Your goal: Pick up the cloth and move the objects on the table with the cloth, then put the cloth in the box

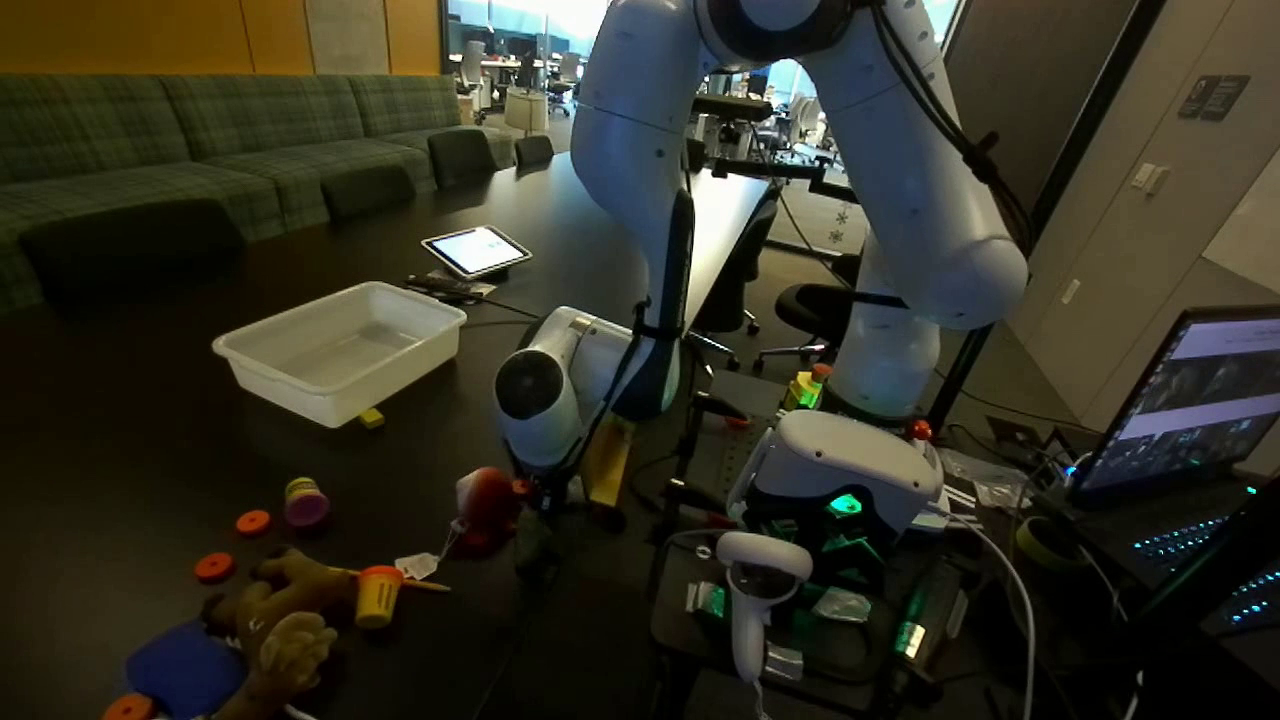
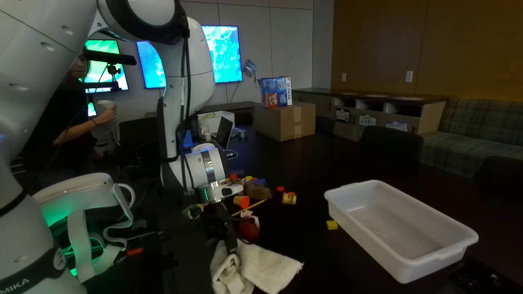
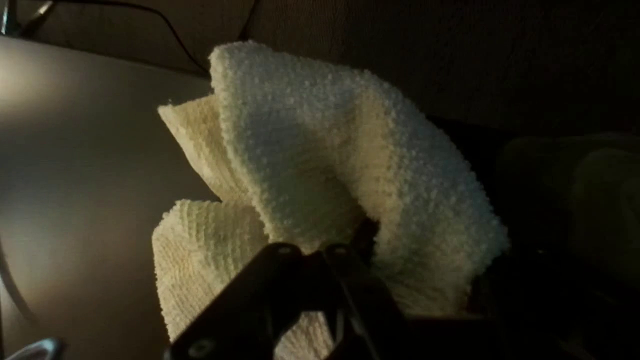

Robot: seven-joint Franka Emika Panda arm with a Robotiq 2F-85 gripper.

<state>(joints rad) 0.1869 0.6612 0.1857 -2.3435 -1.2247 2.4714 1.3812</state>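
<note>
Holding cloth (image 2: pixel 267 265) in gripper (image 2: pixel 232 247), jaws together & clamped on a bunched fold, nr robot-side edge of table (image 1: pixel 560 230); can't tell if lower folds touch it. From the grip, objects (image 1: pixel 265 622) mostly lie off along table's length, away from the end w/ tablet (image 1: pixel 478 250); red toy (image 1: pixel 488 510) is just beside gripper. Across the width, further in from that edge, sits box (image 2: pixel 367 240), long axis approx. w/ table's length, yellow block (image 2: pixel 331 225) just beside its long wall. Cloth not in box yet. Step prob. = cloth picked, sweep pending or under way, can't say which. Next move prob. runs along the edge toward the pile, red toy first, box drop after. Risk: limp cloth may fold & ride over small pcs.
</note>
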